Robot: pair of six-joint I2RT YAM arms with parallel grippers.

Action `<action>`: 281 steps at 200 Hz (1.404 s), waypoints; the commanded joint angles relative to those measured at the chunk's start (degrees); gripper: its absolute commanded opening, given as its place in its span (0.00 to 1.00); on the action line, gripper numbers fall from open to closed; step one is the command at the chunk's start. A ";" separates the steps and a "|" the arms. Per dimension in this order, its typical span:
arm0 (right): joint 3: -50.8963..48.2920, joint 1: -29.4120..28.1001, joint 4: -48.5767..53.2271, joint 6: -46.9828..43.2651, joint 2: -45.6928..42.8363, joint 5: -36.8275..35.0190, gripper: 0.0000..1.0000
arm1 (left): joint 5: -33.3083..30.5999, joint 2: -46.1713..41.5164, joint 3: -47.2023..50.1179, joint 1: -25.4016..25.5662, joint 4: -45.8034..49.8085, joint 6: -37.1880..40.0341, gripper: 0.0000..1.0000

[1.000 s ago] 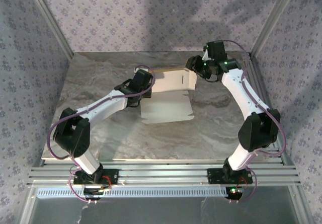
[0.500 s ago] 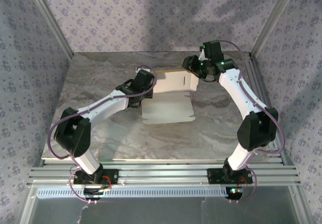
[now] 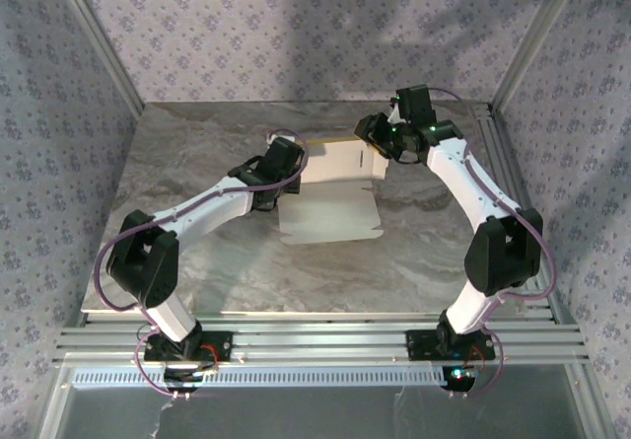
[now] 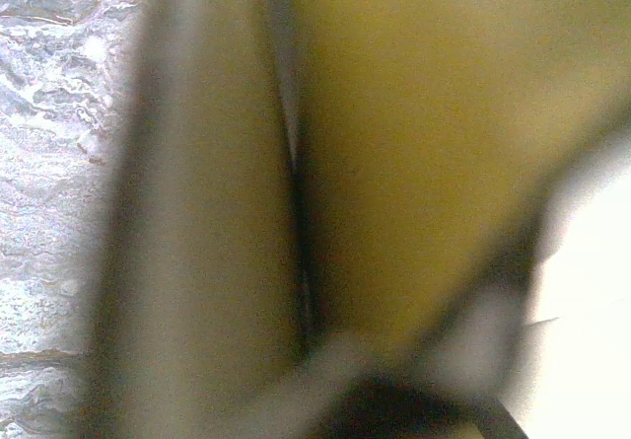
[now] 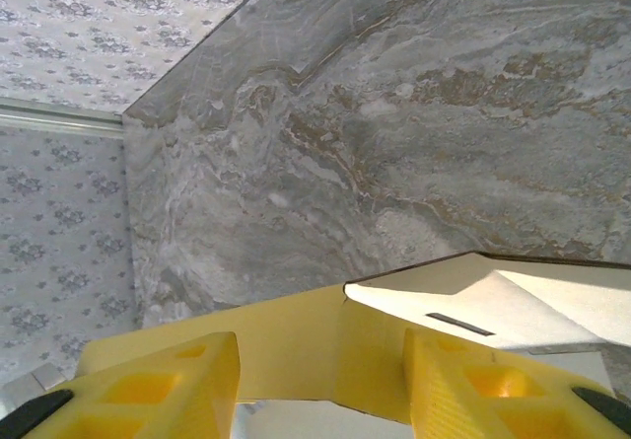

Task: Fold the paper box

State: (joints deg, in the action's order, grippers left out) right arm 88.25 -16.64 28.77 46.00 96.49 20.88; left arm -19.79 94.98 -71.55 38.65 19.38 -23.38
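One thin die-cut paper box (image 3: 330, 217), white on one face and yellow on the other, lies mid-way across the grey marbled table (image 3: 197, 143). Its long axis runs left to right. One panel lies flat, white side up, and the far panel stands raised. Two grippers flank it: the left gripper (image 3: 296, 171) pinches its left end, and the right gripper (image 3: 375, 133) holds its yellow fingers (image 5: 168, 390) apart, astride the right edge.

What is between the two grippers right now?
The box. In the top view its raised white panel spans from the left gripper to the right gripper; the right wrist view shows its yellow face between those jaws.
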 commanded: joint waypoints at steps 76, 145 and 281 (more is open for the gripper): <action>-2.79 -0.08 -3.99 9.18 0.09 3.77 0.35 | -2.63 1.00 -2.81 1.95 -0.81 0.61 0.00; -6.82 1.17 -12.00 20.54 -0.06 7.01 0.20 | -4.81 0.92 -2.47 3.89 -1.18 0.31 0.00; -31.99 12.42 -27.69 18.67 -21.87 13.76 0.67 | 10.24 -4.99 2.43 -7.04 -4.36 -5.28 0.00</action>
State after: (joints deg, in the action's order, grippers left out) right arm 62.89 -9.02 3.36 71.79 84.73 31.79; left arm -19.14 94.80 -70.52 37.45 18.52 -25.17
